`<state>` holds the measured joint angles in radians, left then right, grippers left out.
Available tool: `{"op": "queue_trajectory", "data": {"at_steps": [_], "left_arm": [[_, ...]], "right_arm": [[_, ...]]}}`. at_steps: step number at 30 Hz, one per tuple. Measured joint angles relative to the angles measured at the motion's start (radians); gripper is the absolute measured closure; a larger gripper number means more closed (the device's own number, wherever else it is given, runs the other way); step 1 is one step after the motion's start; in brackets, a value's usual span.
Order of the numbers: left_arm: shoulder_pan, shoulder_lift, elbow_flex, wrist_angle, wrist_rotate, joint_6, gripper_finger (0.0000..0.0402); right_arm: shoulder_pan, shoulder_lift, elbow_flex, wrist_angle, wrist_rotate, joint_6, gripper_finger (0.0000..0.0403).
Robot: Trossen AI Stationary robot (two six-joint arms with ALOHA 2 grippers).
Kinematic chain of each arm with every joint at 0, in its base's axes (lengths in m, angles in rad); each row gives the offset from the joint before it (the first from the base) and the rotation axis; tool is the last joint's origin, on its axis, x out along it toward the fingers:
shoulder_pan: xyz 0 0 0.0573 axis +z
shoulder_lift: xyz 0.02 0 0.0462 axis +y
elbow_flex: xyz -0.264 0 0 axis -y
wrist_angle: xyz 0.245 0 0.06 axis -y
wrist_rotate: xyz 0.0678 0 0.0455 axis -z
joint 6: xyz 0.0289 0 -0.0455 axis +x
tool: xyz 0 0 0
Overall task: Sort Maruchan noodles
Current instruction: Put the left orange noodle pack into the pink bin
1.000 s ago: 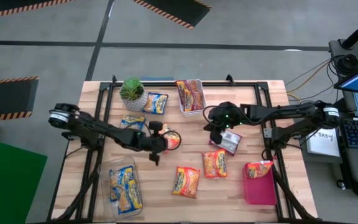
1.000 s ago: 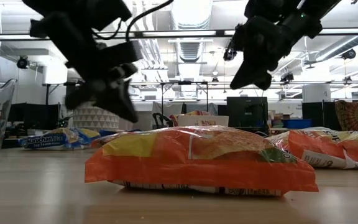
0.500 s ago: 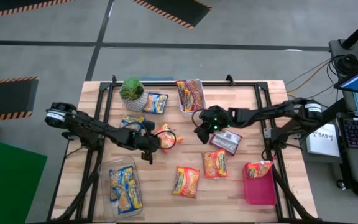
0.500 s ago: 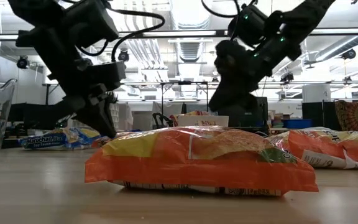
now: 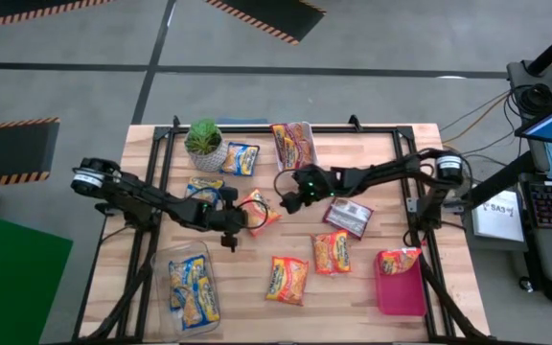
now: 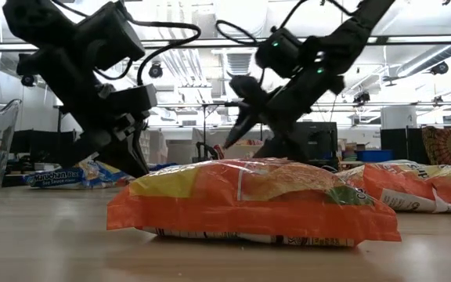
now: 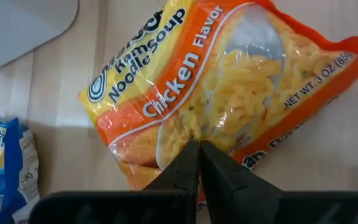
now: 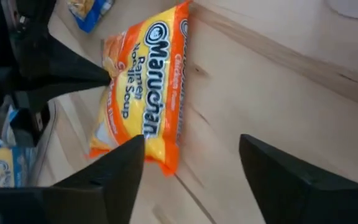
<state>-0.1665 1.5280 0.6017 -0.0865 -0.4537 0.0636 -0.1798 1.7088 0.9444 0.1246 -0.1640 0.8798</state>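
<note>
Orange-and-yellow Chicken Flavor Maruchan packet (image 5: 260, 210) lies flat at the table (image 5: 372, 278) centre. The left end effector (image 5: 239, 218) stays closed, touching the packet. The right end effector (image 5: 287, 201) has travelled in from the maroon packet (image 5: 349, 218) and spread its jaws just beside the orange one, suggesting a grasp. In the high view, its long axis runs diagonally, one end toward the right end effector.

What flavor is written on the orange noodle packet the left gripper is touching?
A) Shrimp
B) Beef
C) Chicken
C: the left wrist view shows "Chicken Flavor" printed on the orange Maruchan packet, which the left gripper touches.
</note>
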Motion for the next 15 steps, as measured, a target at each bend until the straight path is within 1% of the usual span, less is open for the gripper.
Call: {"op": "queue_trajectory", "data": {"at_steps": [4, 8, 12, 15], "left_arm": [[0.000, 0.018, -0.012, 0.048, -0.001, -0.017, 0.0402], [0.000, 0.040, -0.025, 0.105, -0.005, -0.021, 0.0402], [0.000, 0.060, -0.032, 0.139, -0.015, -0.024, 0.0401], [0.000, 0.074, -0.033, 0.162, -0.020, -0.025, 0.0402]], "right_arm": [[-0.002, 0.066, 0.071, 0.002, -0.030, -0.001, 0.0114], [-0.004, 0.132, 0.132, -0.001, -0.099, -0.014, 0.0093], [-0.004, 0.195, 0.185, 0.001, -0.132, -0.038, 0.0083], [-0.003, 0.241, 0.221, 0.002, -0.169, -0.067, 0.0084]]}}
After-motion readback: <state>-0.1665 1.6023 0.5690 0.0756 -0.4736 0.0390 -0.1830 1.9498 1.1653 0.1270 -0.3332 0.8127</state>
